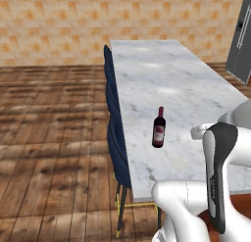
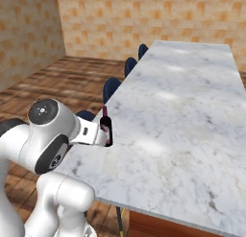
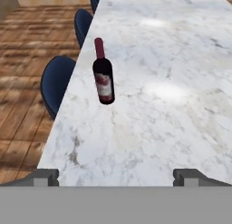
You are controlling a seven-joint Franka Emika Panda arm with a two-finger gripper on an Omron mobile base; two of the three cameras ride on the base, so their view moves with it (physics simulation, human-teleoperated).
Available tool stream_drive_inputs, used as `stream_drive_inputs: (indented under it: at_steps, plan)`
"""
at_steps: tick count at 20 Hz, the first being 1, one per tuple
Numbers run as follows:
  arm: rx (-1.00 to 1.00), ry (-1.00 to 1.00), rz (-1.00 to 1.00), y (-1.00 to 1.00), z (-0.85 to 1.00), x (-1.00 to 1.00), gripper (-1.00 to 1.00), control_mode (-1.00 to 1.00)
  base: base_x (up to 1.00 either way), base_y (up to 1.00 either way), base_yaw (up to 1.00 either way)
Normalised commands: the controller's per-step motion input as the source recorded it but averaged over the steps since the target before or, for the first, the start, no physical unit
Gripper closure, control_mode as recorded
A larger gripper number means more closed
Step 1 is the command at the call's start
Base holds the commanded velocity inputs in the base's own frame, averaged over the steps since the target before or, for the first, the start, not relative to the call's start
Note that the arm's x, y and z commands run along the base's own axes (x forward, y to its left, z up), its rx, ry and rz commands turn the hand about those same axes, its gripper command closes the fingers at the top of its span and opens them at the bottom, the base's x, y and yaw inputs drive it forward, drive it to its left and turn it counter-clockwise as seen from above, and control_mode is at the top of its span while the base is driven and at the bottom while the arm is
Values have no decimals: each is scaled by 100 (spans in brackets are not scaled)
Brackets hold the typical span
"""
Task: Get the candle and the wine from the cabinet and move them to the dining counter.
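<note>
left base view: wine (image 1: 158, 129) upright on marble dining counter (image 1: 162, 74).

wine (image 1: 158, 129): near-black glass, maroon neck, whitish-pink label
dining counter (image 1: 181, 89): white marble with grey veins
chairs (image 1: 116, 138): dark blue, beside the dining counter
floor (image 1: 54, 133): reddish-brown wood planks
wall (image 1: 122, 20): orange-beige tile pattern

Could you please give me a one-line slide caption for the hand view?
Wine bottle upright on the marble dining counter, beside blue chairs, ahead of the open claw.
</note>
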Motion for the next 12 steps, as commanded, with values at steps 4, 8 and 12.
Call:
stream_drive_inputs:
  at_steps: [4, 8, 12]
  plan:
    - [0, 0, -1, 11, 9, -30, -100, -100, 0, 0, 0]
    - [0, 0, 0, 1, 2, -13, -100, -100, 0, 0, 0]
    - [0, 0, 0, 0, 0, 0, -100, -100, 0, 0, 0]
